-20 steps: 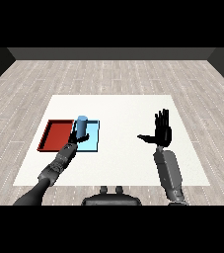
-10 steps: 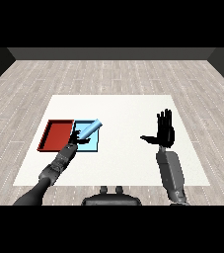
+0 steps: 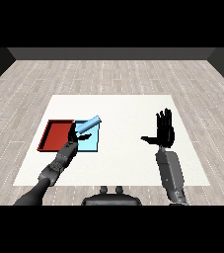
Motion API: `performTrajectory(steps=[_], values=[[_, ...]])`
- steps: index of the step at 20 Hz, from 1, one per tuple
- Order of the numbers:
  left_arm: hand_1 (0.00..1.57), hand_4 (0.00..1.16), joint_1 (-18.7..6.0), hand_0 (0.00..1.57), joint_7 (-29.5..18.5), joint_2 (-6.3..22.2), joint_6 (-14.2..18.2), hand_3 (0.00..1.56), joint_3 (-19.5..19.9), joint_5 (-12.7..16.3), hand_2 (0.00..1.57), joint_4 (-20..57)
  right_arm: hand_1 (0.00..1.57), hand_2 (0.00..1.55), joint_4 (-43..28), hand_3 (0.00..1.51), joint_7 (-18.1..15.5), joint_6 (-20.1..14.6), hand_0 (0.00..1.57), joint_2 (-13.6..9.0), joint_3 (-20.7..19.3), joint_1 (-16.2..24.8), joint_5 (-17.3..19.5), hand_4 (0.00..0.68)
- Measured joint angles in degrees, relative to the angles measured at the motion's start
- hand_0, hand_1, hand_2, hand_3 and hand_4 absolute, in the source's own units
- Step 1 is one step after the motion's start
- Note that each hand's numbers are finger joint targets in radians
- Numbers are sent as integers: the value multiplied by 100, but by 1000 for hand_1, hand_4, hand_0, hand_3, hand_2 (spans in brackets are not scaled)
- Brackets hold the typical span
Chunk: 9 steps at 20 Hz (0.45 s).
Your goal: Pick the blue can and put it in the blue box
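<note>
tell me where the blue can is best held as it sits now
Around its lower end, from the left, where the left hand sits open beside it. The can is tilted, its top leaning right over the blue tray, so the low end is nearest that hand and the long sides suit a curled grip.

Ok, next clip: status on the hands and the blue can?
Left hand open beside blue can, can tilted over blue tray. Right hand open, raised, holding nothing. Nothing blocking the tray.
</note>
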Motion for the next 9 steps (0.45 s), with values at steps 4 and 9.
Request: performTrajectory(steps=[4,9], values=[[0,0,63,0,-919,-64,-319,0,286,253,0,-702,0,0,-98,0,31,-20,0,38,81,16,45,0],[0,0,275,0,-1898,-122,-1301,0,378,467,0,-1805,0,0,-88,0,50,29,0,5,186,115,156,0]])
